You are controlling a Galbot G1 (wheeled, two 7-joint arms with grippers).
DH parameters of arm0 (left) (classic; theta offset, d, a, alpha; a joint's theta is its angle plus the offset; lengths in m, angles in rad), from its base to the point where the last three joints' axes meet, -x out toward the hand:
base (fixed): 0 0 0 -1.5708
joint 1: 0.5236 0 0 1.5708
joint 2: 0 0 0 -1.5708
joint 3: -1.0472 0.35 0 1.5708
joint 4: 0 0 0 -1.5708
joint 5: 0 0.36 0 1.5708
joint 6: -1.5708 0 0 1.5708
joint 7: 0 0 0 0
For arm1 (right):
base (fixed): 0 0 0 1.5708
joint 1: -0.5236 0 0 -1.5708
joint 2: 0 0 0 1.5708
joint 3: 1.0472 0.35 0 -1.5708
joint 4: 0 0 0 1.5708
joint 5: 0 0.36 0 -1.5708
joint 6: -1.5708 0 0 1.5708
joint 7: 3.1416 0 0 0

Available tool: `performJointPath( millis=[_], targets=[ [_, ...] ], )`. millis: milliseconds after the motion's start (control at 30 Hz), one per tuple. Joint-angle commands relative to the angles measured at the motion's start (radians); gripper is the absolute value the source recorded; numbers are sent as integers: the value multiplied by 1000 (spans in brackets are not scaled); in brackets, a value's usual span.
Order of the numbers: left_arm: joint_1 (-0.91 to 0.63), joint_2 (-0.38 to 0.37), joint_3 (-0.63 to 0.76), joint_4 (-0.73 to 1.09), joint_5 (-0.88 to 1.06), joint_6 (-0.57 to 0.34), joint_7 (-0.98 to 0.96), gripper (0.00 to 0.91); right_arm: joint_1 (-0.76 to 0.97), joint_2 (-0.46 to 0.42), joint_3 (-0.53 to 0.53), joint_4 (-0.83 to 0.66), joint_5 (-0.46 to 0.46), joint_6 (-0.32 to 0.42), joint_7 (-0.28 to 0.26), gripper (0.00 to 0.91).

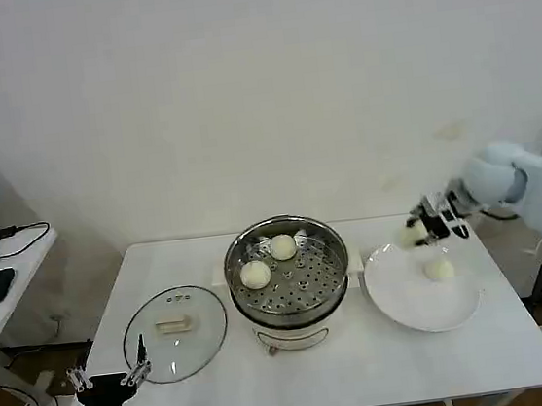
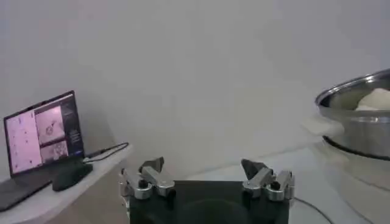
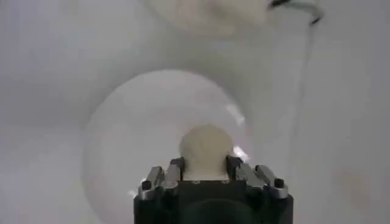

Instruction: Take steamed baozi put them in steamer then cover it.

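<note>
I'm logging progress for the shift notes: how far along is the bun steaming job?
Two baozi already sit in the steamer. The right gripper holds a third bun above the plate, where the last baozi waits. The cover lies on the table, near the idle left gripper.

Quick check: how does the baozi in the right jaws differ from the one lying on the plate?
The held baozi is clamped in the right gripper; the plate baozi lies free, untouched. The held baozi is at the plate's far rim on the steamer side; the plate baozi sits near the plate's middle. Both are small, round, cream-white, and not yet in the steamer.
</note>
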Motion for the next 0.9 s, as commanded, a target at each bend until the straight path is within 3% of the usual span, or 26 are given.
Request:
performJointPath(
  millis=[33,233,400,600,900],
  targets=[
    [0,-2,0,-5,-21,3,0,907,269,232,-110,90,115,-30,10,474],
    [10,-12,-17,-15,-19,3,0,907,230,384,-127,83,144,-21,35,474],
    [21,-16,-43,-31,-21,6,-1,907,181,471,-164,85,122,7,25,474],
    [27,-24,-61,-40,-24,7,0,907,133,518,-204,67,89,63,29,474],
    [30,-31,-68,-32,-27,4,1,907,82,508,-231,80,42,115,28,474]
  ],
)
